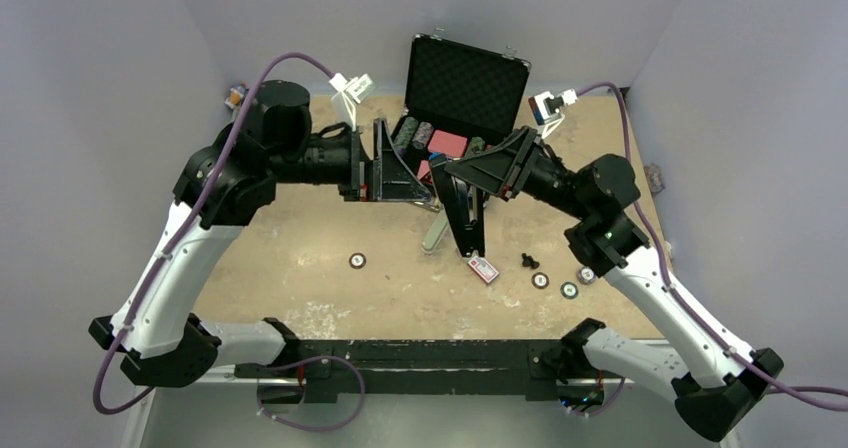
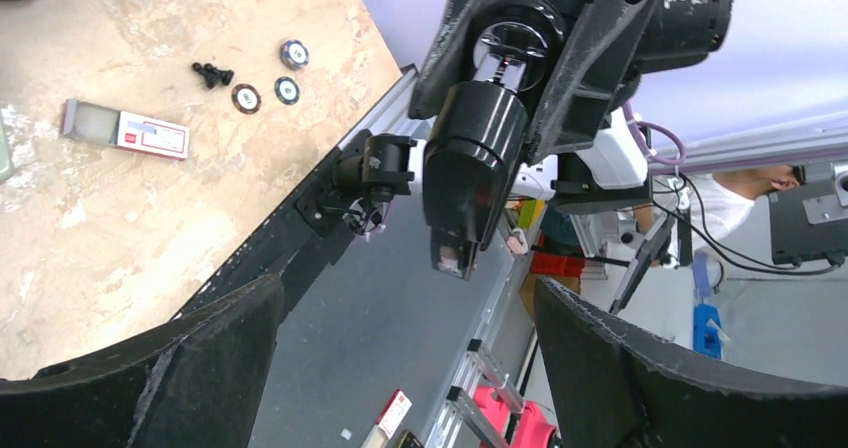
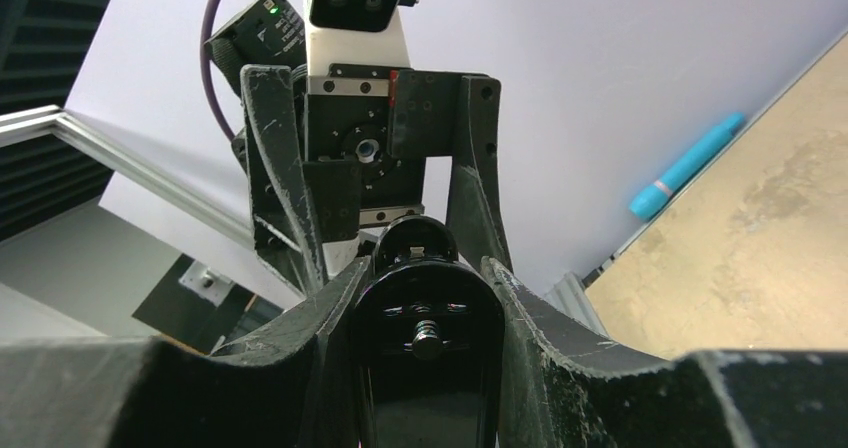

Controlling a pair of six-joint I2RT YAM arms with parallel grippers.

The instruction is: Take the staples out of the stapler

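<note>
- Two arms meet over the middle of the desk (image 1: 300,288).
- The right tool (image 3: 425,266) is clamped on the stapler (image 2: 468,168), with one finger pressed on each side of it.
- The stapler is black and shiny. It is held up off the desk, between the two arms.
- One end of the stapler sticks out past the right tool and points toward the near side of the desk.
- The left tool has its fingers wide apart. Nothing is between them, and the stapler is not touching them.
- A small box (image 1: 483,269) with a red and white label lies flat on the desk, near the stapler.
- A pale bar (image 1: 435,234) lies on the desk, partly hidden under the right tool.
- A tiny black part (image 1: 529,261) sits just to the right of the box.
- A round chip (image 1: 357,260) lies alone on the left, and more chips lie on the right.
- An open black case (image 1: 468,83) stands at the far side of the desk.
</note>
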